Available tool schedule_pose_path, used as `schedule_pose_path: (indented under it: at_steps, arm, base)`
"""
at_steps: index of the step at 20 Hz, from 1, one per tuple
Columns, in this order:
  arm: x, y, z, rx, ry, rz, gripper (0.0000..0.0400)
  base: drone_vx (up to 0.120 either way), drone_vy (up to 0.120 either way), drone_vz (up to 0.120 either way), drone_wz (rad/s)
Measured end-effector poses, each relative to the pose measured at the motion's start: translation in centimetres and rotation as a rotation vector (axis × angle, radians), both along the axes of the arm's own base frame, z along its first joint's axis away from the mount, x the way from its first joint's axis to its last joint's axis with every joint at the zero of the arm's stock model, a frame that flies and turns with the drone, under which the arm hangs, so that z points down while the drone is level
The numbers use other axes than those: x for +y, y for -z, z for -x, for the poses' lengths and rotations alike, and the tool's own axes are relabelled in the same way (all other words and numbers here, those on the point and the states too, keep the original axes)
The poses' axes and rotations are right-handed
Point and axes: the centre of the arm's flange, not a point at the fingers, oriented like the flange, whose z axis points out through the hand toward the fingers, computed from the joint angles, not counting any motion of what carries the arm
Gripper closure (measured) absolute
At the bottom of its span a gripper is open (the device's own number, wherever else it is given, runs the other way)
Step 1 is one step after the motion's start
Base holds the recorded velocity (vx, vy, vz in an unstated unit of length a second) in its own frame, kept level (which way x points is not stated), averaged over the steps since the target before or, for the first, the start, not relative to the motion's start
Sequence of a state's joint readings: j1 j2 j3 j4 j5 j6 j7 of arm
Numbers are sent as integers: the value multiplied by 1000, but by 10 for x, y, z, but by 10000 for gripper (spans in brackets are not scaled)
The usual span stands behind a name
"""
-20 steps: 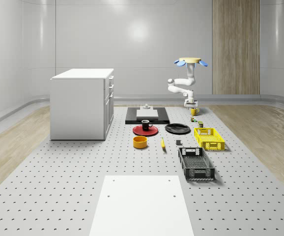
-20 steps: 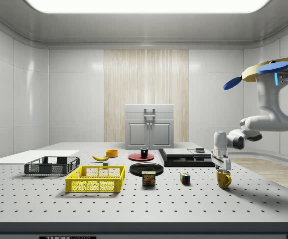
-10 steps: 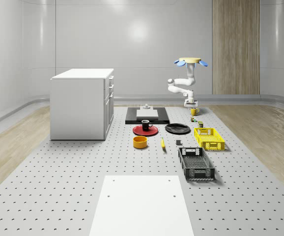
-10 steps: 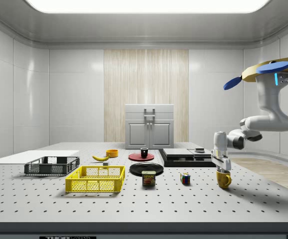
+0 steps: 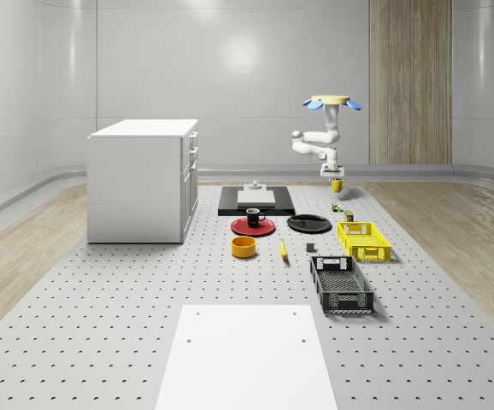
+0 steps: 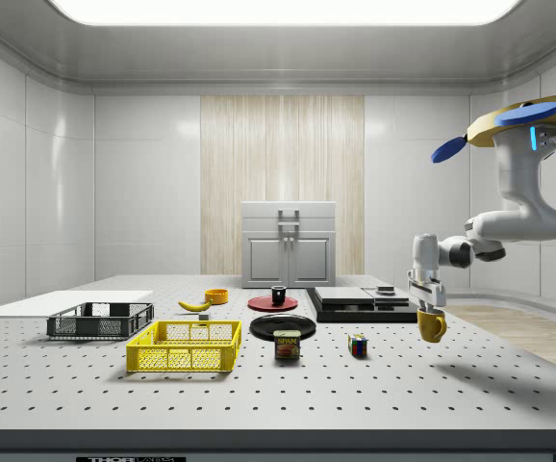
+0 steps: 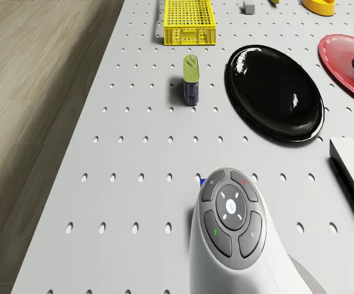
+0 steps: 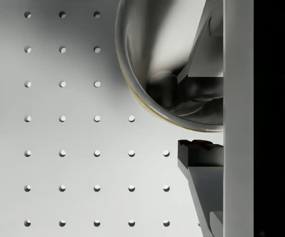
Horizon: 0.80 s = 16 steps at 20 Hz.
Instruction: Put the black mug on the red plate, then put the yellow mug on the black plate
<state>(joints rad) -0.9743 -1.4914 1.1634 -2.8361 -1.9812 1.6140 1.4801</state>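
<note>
Two baskets nearest on the table (image 5: 102,325): black basket (image 5: 342,284) in front, yellow basket (image 5: 364,240) behind. Past those, red plate (image 5: 240,227) with black mug (image 5: 254,217) sitting on it, so first job seemingly done. Just beside that, black plate (image 5: 308,224), bare and shiny. Farther back, yellow mug (image 6: 432,325) up in the air, off the table, pinched at the rim by the gripper (image 6: 426,308), one finger inside and one outside. Highest and farthest, drone (image 5: 333,102) hovering over the back part of the table. Second job in hand now: carrying. Next, most likely: bring mug over black plate, keep upright, lower gently, let go only once resting there.
</note>
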Motion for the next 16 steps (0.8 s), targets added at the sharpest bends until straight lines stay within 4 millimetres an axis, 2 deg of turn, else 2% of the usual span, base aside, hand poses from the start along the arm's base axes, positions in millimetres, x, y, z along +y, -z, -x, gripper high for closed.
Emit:
schedule_pose_path:
  at_steps: [4,16]
  arm:
    - [0,5,0,0,0,0,289]
    - [0,8,0,0,0,0,290]
  base:
    - [120,-120,110,0]
    - [120,-120,0,0]
